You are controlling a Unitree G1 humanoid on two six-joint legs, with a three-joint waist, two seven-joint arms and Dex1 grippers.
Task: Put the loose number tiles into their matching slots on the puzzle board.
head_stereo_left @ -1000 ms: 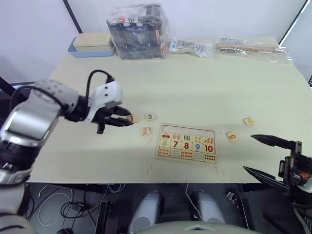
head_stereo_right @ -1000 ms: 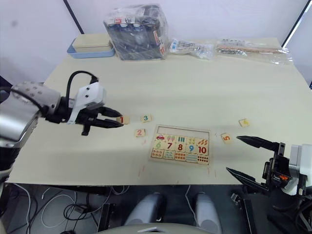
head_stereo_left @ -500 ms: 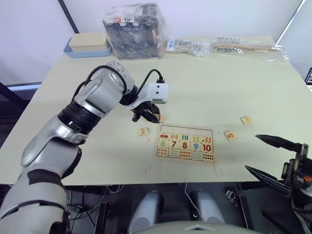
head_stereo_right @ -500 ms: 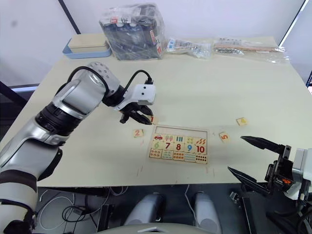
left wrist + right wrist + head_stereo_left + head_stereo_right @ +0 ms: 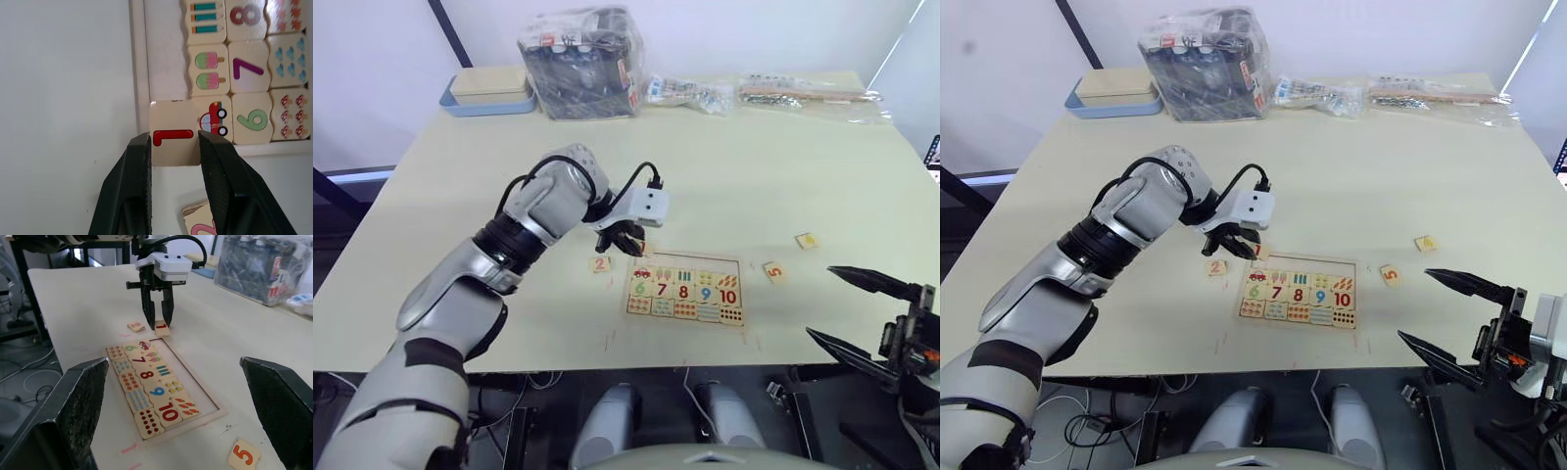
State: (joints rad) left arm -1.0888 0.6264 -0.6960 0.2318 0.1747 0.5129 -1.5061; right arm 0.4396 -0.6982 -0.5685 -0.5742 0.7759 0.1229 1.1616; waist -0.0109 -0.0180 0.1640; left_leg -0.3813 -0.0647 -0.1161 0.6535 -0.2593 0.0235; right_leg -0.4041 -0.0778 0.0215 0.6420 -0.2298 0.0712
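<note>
— What has your left gripper (image 5: 173, 147) got?

— The tile numbered 1 (image 5: 174, 133), pinched between both fingers, which are closed against its two side edges. I hold it just above the far-left corner of the puzzle board (image 5: 686, 291), over the rim by the car picture.

— And the slots?

— The bare row (image 5: 164, 58) lies straight beyond my fingertips, running along the board's far edge beside the pictures.

— The other tiles?

— Tile 2 (image 5: 599, 263) lies on the table (image 5: 724, 166) just behind my left gripper. Tile 5 (image 5: 775, 271) and tile 4 (image 5: 807, 240) lie past the board, nearer my right gripper (image 5: 857, 312), which hangs wide open, holding nothing.
</note>
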